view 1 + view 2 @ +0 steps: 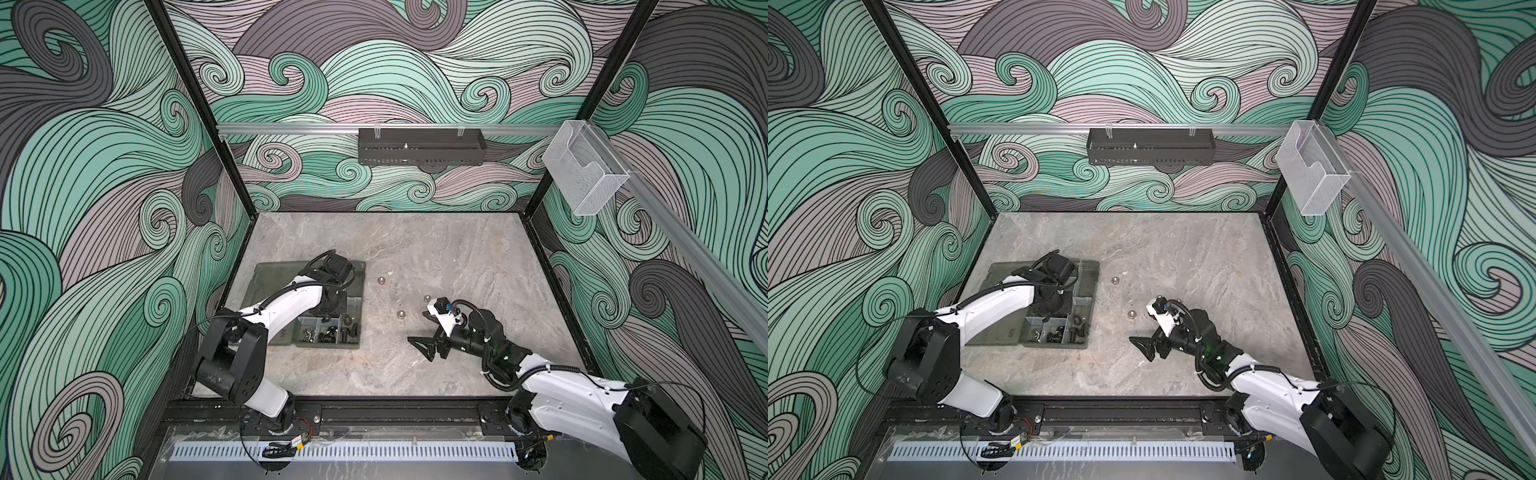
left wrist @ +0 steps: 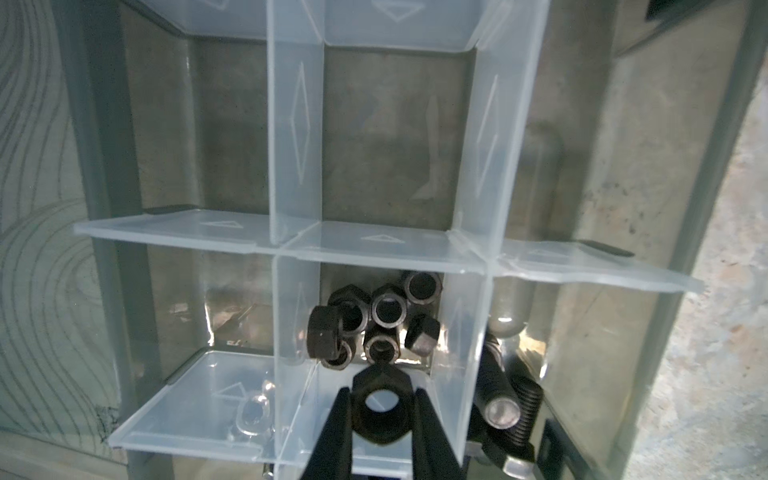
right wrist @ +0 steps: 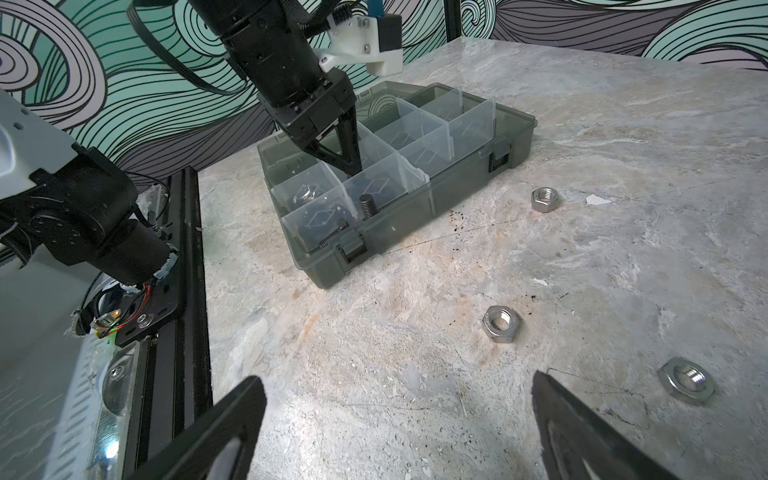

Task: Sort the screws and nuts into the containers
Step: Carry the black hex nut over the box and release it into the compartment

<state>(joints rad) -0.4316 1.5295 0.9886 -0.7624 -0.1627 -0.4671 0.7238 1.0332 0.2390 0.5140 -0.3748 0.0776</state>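
The grey-green organizer box (image 1: 266, 276) lies open at the table's left, its containers (image 3: 419, 133) parted by clear dividers. My left gripper (image 2: 382, 395) hangs over it, shut on a black hex nut (image 2: 380, 430). Just beyond the held nut, one compartment holds several black nuts (image 2: 382, 320). The compartment beside it holds black screws (image 2: 505, 411), and another holds a shiny winged nut (image 2: 251, 411). In the right wrist view the left gripper (image 3: 353, 168) points down into the box. My right gripper (image 3: 397, 378) is open above bare table, in both top views (image 1: 424, 347) (image 1: 1144, 347).
Three silver nuts lie loose on the table (image 3: 545, 199) (image 3: 502, 324) (image 3: 685, 386), between the box and the right arm. A black perforated tray (image 1: 419, 145) hangs on the back wall and a white wire-mesh holder (image 1: 582, 170) on the right wall.
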